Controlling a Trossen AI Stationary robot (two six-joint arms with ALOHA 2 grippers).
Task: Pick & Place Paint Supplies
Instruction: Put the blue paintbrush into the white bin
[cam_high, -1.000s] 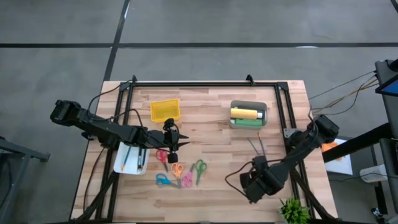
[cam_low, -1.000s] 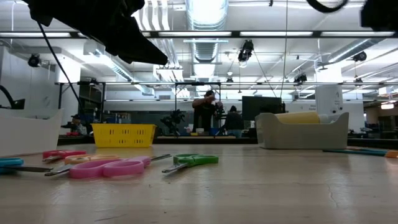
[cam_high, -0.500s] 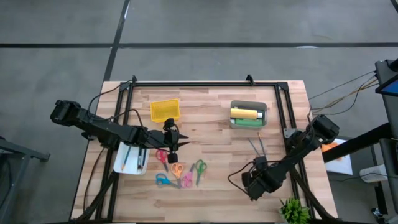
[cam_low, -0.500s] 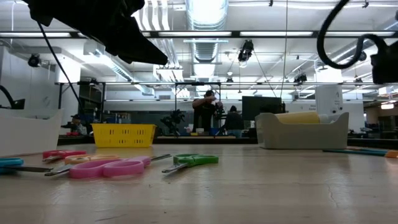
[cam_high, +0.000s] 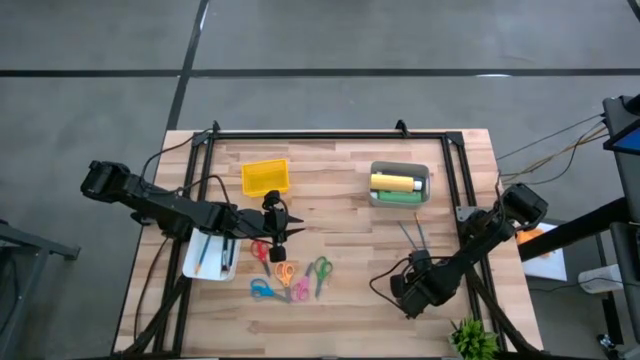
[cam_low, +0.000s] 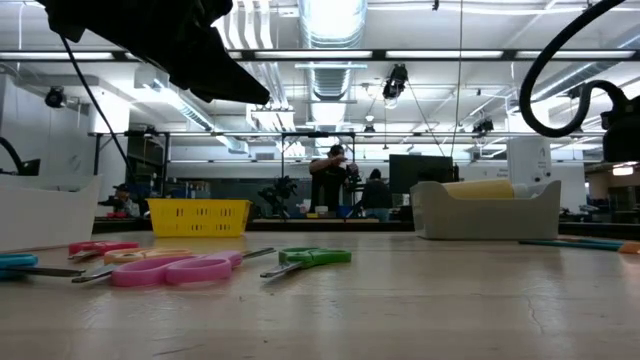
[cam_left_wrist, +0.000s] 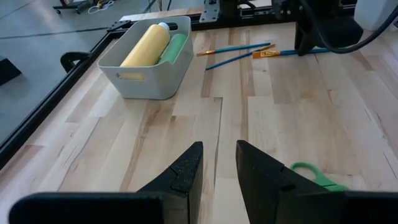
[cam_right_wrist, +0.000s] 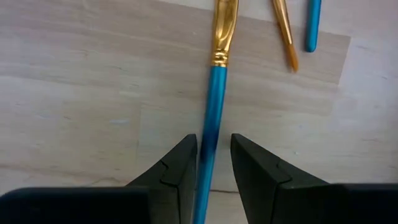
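Your right pincer (cam_right_wrist: 213, 163) sits low over the worktop (cam_high: 350, 210) with its fingers slightly parted and the teal brush (cam_right_wrist: 214, 93) running between them, grasping nothing yet as far as the wrist view shows. The brush's long axis lies straight ahead of the pincer, gold ferrule and bristles pointing away; 2 more brushes (cam_right_wrist: 298, 31) lie just beside it. The brushes rest on the worktop below the grey bin (cam_high: 400, 186), which already holds the yellow bottle (cam_high: 394, 182) and a green one. Your left pincer (cam_high: 277, 228) hovers released and empty above the scissors (cam_high: 288, 273) (well apart from the brushes), so the right arm is nearer.
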